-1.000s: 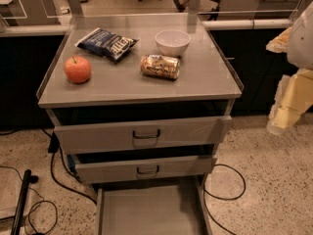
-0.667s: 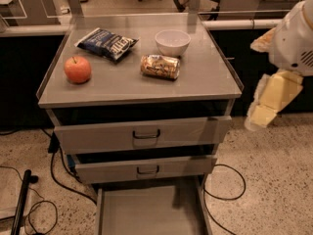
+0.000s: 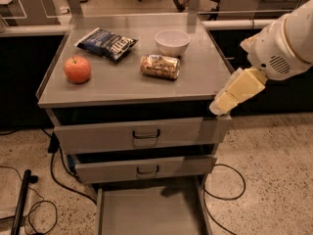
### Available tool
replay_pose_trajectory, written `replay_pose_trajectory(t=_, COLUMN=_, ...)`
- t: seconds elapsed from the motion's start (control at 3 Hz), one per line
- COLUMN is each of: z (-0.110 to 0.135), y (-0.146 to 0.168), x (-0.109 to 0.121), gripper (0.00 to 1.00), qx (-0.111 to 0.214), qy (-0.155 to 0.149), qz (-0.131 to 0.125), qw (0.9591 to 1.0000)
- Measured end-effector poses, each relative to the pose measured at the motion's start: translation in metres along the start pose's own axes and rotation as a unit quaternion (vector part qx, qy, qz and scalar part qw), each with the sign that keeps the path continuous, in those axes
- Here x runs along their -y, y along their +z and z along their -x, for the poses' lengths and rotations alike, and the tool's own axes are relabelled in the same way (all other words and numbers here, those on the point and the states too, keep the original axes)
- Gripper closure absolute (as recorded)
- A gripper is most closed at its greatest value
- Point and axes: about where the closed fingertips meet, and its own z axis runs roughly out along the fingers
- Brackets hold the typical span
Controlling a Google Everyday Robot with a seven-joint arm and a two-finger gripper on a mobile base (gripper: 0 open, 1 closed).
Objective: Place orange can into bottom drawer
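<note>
The orange can lies on its side in the middle of the grey cabinet top, in front of a white bowl. The bottom drawer is pulled out below the two upper drawers, and its flat grey floor is bare. My gripper hangs at the cabinet's front right corner, at the end of the white arm coming in from the right. It is well to the right of the can and higher than it, apart from it.
A round orange-red apple sits at the left of the top. A dark blue chip bag lies at the back left. A white bowl stands behind the can. Cables trail on the floor at left and right.
The arm has swung in from the right edge toward the cabinet, and the gripper now reaches the front right corner. The can and other objects have not moved.
</note>
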Motion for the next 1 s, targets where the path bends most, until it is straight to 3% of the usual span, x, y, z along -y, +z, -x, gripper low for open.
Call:
replay_pose_trajectory(t=0.33, z=0.001, y=0.000, x=0.000, gripper=0.00, qx=0.000, qy=-0.002, qz=-0.001, qw=1.0000)
replay_pose_trajectory(t=0.67, z=0.012, y=0.001, x=0.004, gripper=0.00, qx=0.005, qy=-0.025, qz=-0.013, qw=0.9996)
replay_pose_trajectory(t=1.0, z=0.027, y=0.030, x=0.018, gripper=0.00, qx=0.010, qy=-0.047, qz=-0.013, qw=0.9988)
